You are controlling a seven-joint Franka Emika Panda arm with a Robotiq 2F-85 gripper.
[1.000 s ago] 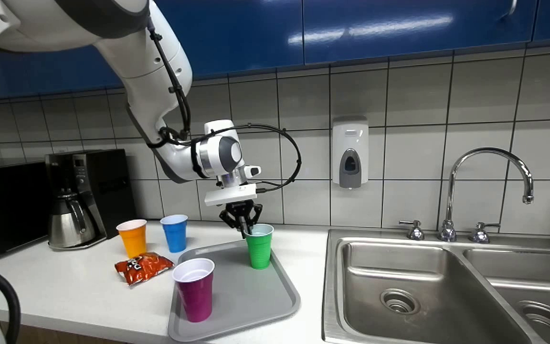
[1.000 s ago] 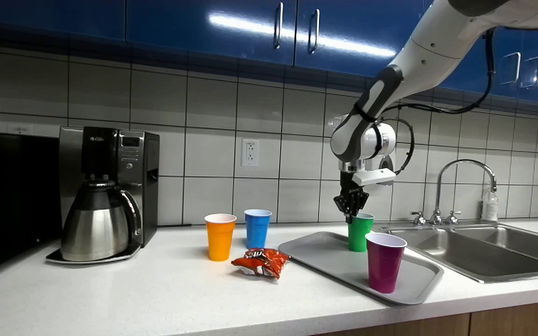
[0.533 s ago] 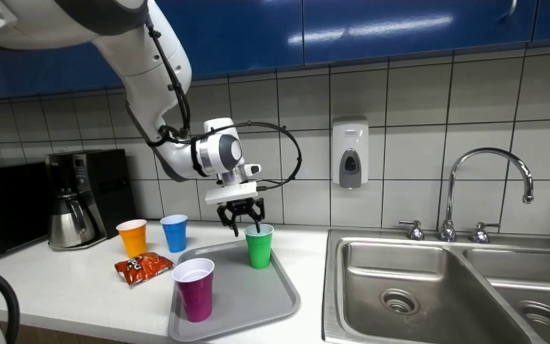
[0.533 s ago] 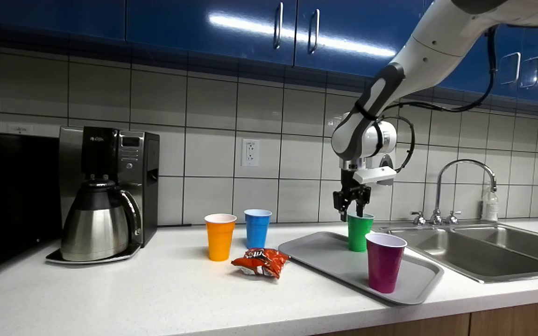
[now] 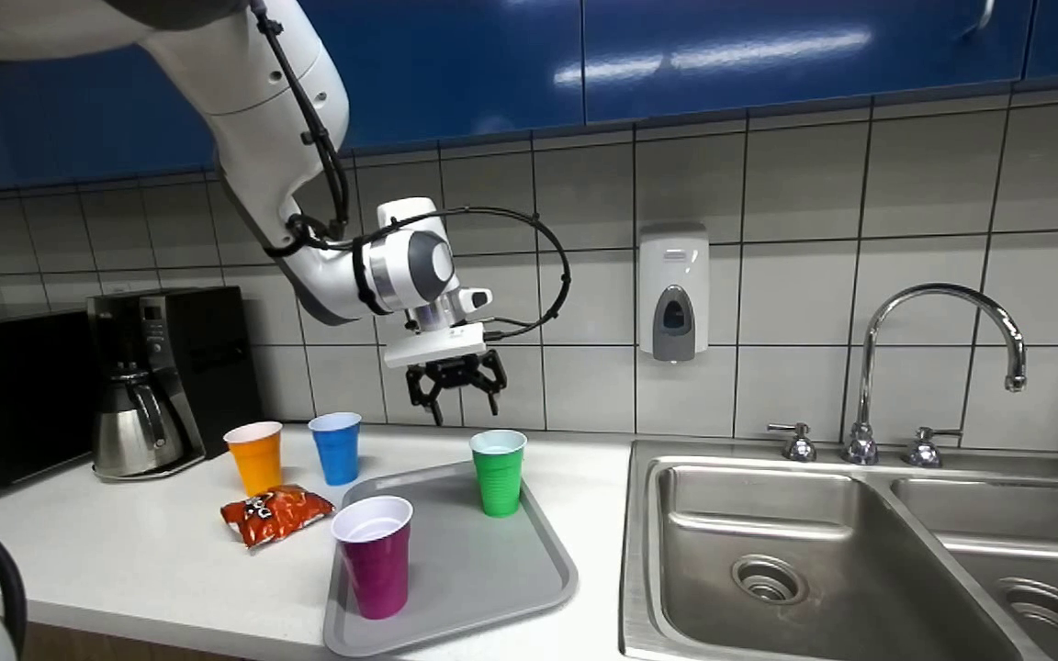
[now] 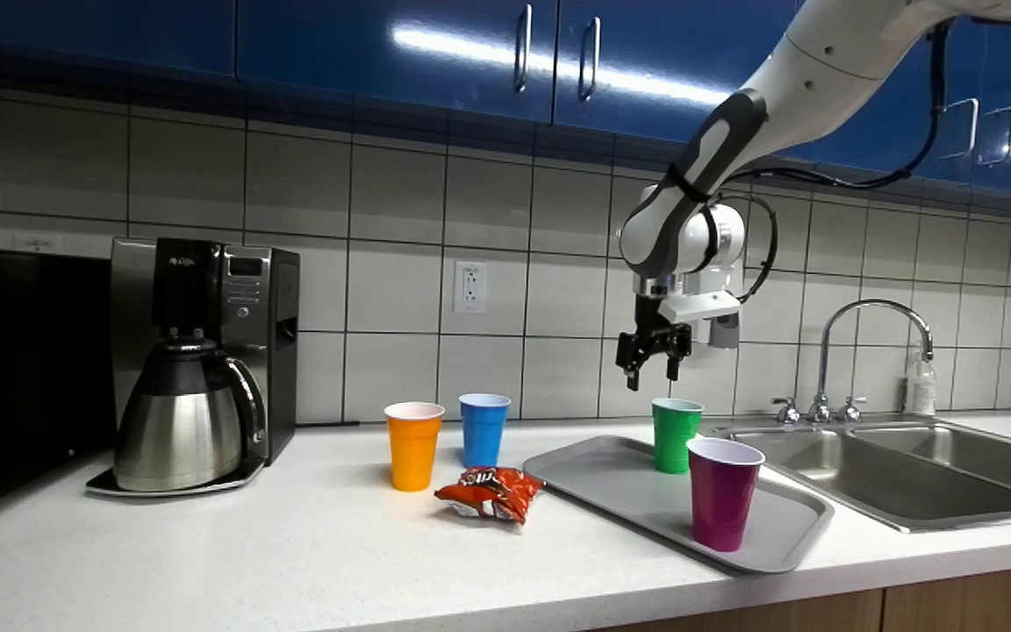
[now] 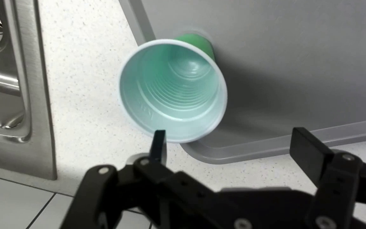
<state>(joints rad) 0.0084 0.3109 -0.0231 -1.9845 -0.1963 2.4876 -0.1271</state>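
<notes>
In both exterior views we see the gripper (image 5: 467, 415) hanging above the counter (image 5: 152, 560), wide open, its 2 fingers (image 7: 310, 152) spread with a gap between them. Nearest to it is the green cup (image 5: 498, 473), which stands upright on the gray tray (image 5: 474, 569), close to the edge on the sink side; we see the fingertips above its rim and apart from it. In the wrist view we look down into its pale, ridged inside.

At the tray's front end we find the purple cup (image 5: 377, 569), also upright. The orange cup (image 5: 256, 462) and the blue cup (image 6: 483, 432) stand near each other on the counter, and the red snack bag (image 6: 495, 496) lies in front of them; we cannot tell whether it touches the tray. Beyond these 2 cups stands a coffee maker (image 6: 190, 290), and past the tray we see the sink (image 5: 639, 551) with 2 basins.
</notes>
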